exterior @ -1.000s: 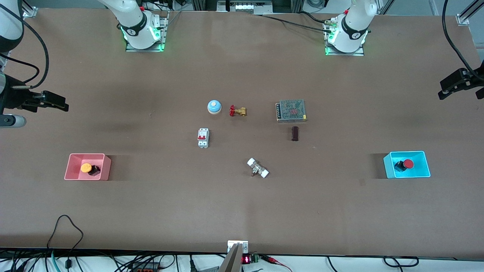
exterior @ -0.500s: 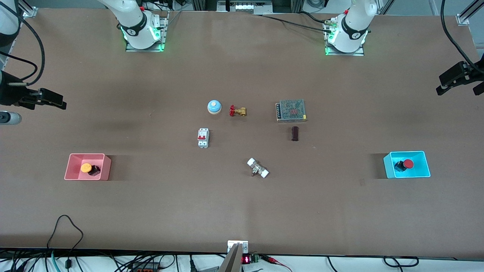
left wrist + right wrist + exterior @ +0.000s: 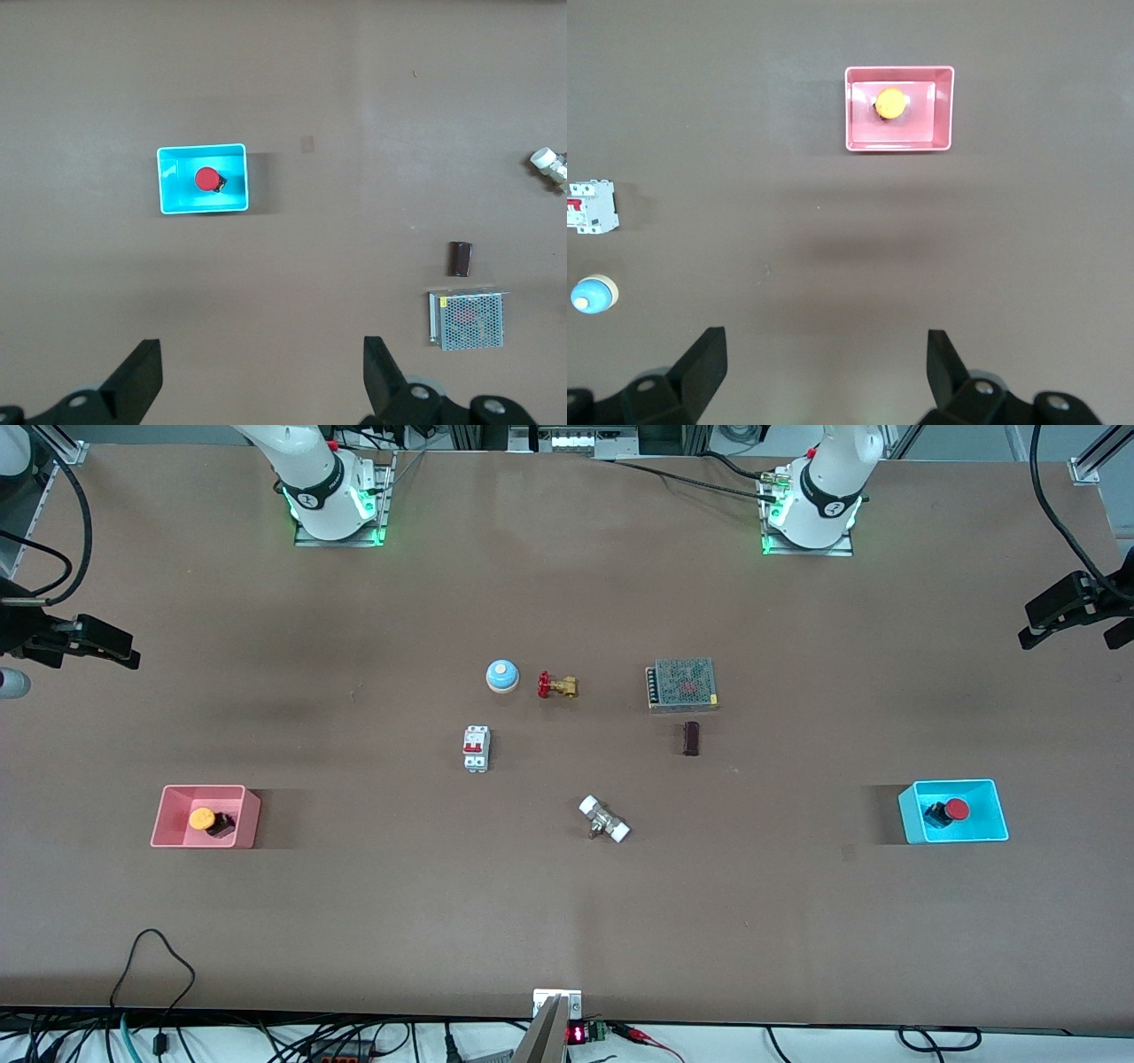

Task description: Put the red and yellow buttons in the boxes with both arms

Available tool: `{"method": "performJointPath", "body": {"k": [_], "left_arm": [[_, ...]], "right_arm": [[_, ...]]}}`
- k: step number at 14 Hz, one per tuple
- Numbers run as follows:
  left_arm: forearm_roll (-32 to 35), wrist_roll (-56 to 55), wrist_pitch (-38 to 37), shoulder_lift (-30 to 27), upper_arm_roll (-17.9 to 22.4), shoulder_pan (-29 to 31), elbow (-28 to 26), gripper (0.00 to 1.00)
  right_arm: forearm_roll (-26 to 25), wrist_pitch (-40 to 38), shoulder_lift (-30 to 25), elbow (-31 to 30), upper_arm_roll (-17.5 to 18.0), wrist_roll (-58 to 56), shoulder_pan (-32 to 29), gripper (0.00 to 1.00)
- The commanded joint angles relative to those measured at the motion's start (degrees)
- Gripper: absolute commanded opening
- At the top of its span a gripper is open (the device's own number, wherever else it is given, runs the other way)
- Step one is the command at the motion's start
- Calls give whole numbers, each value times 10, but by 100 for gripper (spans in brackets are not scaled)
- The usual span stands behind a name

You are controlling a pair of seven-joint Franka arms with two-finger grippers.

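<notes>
The orange-yellow button (image 3: 203, 818) lies in the pink-red box (image 3: 168, 828) at the right arm's end of the table; both show in the right wrist view, button (image 3: 890, 102) in box (image 3: 946, 106). The red button (image 3: 955, 810) lies in the cyan-blue box (image 3: 997, 815) at the left arm's end; the left wrist view shows the button (image 3: 207, 180) in the box (image 3: 173, 181). My left gripper (image 3: 1054, 624) (image 3: 263, 372) is open and empty, high over bare table. My right gripper (image 3: 106, 646) (image 3: 826, 365) is open and empty, high over bare table.
In the table's middle stand a blue-domed bell (image 3: 501, 676), a red-handled brass valve (image 3: 556, 685), a white breaker (image 3: 476, 748), a metal-mesh power supply (image 3: 682, 685), a small dark block (image 3: 691, 738) and a white-ended fitting (image 3: 604, 819).
My right gripper has risen a little and edged outward toward its end of the table; my left gripper has hardly moved. The buttons and boxes have not moved.
</notes>
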Motion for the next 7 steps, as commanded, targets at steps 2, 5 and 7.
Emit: {"method": "performJointPath", "body": {"k": [2,5,7], "left_arm": [[-7,-2,-1,-12,4,-3,-10,100],[-7,-2,-1,-12,3,-3,-11,100],[-7,-2,-1,-12,3,-3,-11,100]], "right_arm": [[-6,23,-68,-81,10,14,-13,100],[-11,18,-72,-77,10,6,-12,100],[-12,18,-69,-75,10,6,-15,100]]}}
